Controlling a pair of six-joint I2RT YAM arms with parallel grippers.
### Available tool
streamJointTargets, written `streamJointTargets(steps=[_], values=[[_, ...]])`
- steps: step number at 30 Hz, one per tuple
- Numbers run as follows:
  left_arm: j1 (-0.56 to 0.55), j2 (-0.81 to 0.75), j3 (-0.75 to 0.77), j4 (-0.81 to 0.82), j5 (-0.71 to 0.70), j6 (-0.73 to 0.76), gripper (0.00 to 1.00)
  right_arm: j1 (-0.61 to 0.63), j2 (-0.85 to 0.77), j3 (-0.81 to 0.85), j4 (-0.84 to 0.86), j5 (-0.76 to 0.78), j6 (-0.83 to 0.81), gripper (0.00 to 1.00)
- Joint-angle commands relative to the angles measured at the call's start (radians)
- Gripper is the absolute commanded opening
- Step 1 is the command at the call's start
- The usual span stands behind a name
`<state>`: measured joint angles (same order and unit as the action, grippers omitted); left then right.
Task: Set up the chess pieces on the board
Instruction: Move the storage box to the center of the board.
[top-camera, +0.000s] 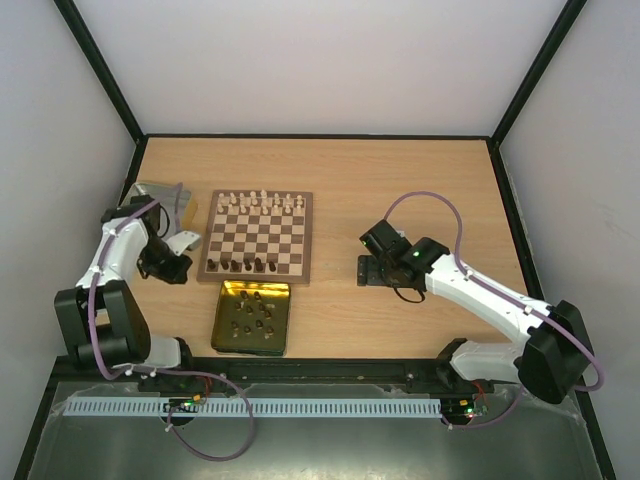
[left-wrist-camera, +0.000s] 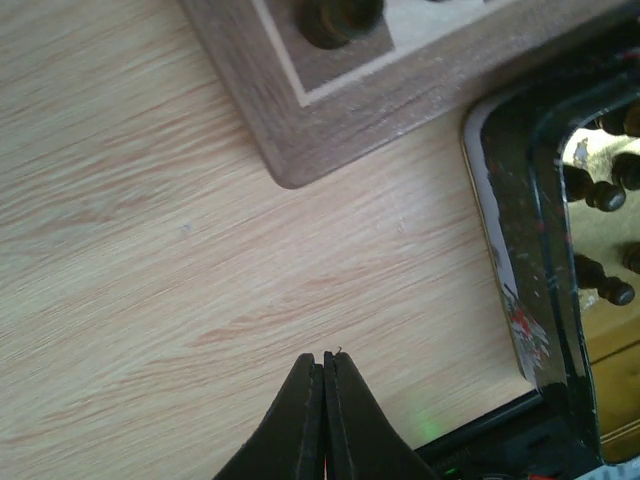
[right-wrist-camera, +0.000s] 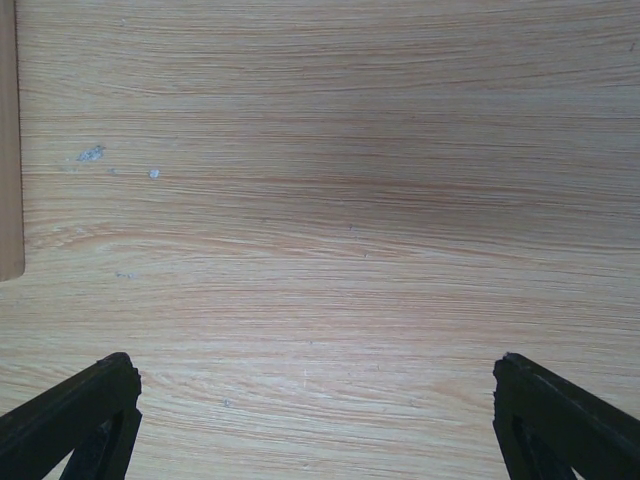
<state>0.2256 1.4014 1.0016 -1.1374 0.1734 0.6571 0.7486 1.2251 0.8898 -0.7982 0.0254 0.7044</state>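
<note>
- Table: pale wood. The wrist views show only patches of it.
- Board: lies flat, left of the table's centre. The left wrist view catches one corner only, cut off by the frame.
- Tray: gold, just beside the board's near edge. I cannot tell whether the two touch.
- Right gripper: jaws spread wide and holding nothing, over bare table right of the board. Only the fingertips show.
- Left gripper: fingers pressed together and empty, above the table off the board's near-left corner.
- Cream pieces: upright along the board's two far rows, too small to tell their kinds.
- Dark pieces: a few stand on the left part of the near row, and more sit in the tray. Their number is unclear.
</note>
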Motion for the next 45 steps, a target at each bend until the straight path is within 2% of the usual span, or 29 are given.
streamJointTargets(steps=[1, 20, 29, 45], values=[[-0.044, -0.039, -0.040, -0.024, -0.002, 0.037, 0.02, 0.003, -0.010, -0.022, 0.006, 0.013, -0.009, 0.92], [-0.318, -0.116, -0.263, 0.093, 0.015, 0.008, 0.02, 0.003, -0.046, -0.027, -0.027, 0.050, 0.020, 0.91], [-0.369, -0.123, -0.270, 0.088, 0.017, 0.056, 0.02, 0.003, -0.064, -0.017, -0.061, 0.061, 0.021, 0.91], [-0.695, -0.096, -0.173, 0.027, 0.077, -0.053, 0.02, 0.003, -0.055, 0.022, -0.088, 0.076, 0.027, 0.90]])
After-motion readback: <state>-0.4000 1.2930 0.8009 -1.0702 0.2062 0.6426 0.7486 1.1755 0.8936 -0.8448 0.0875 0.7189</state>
